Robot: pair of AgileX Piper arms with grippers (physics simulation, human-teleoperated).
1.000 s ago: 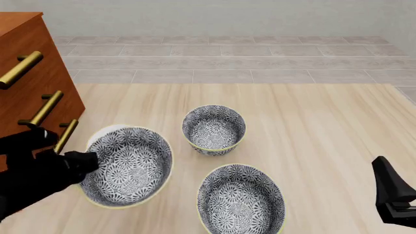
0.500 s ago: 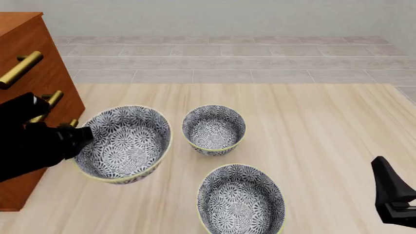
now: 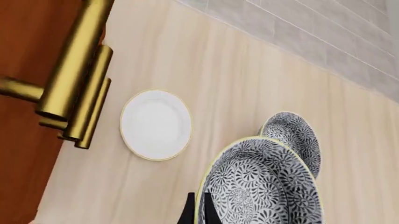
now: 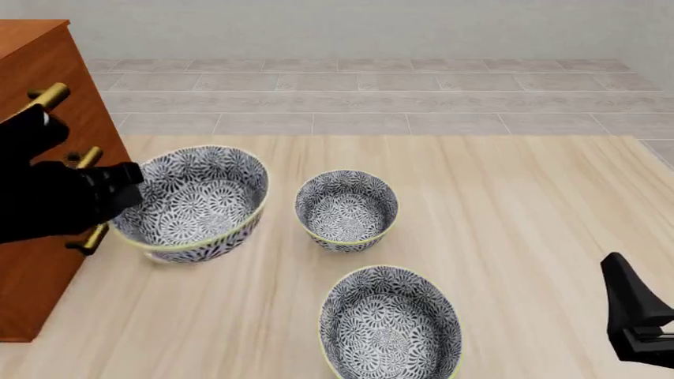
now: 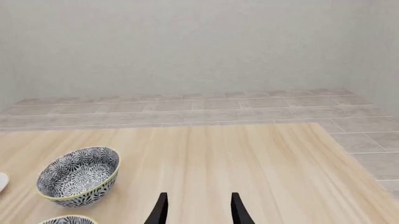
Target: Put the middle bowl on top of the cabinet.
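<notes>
My left gripper (image 4: 129,186) is shut on the left rim of the middle bowl (image 4: 195,201), a grey-and-white floral bowl with a pale yellow rim. It holds the bowl tilted in the air, just in front of the cabinet (image 4: 47,118). In the left wrist view the fingertips (image 3: 198,211) pinch the bowl's rim (image 3: 262,186), and the cabinet's brass handles (image 3: 74,70) are close by. The cabinet's top is barely in view at the front view's upper left. My right gripper (image 5: 198,210) is open and holds nothing, low at the table's near right (image 4: 637,316).
A smaller look-alike bowl (image 4: 346,209) stands mid-table, and a larger one (image 4: 390,324) sits near the front edge. A small white dish (image 3: 156,124) lies on the table beside the cabinet's foot. A tiled floor lies beyond the table.
The left gripper has lifted the bowl up and to the left, toward the cabinet front. The right arm has not moved.
</notes>
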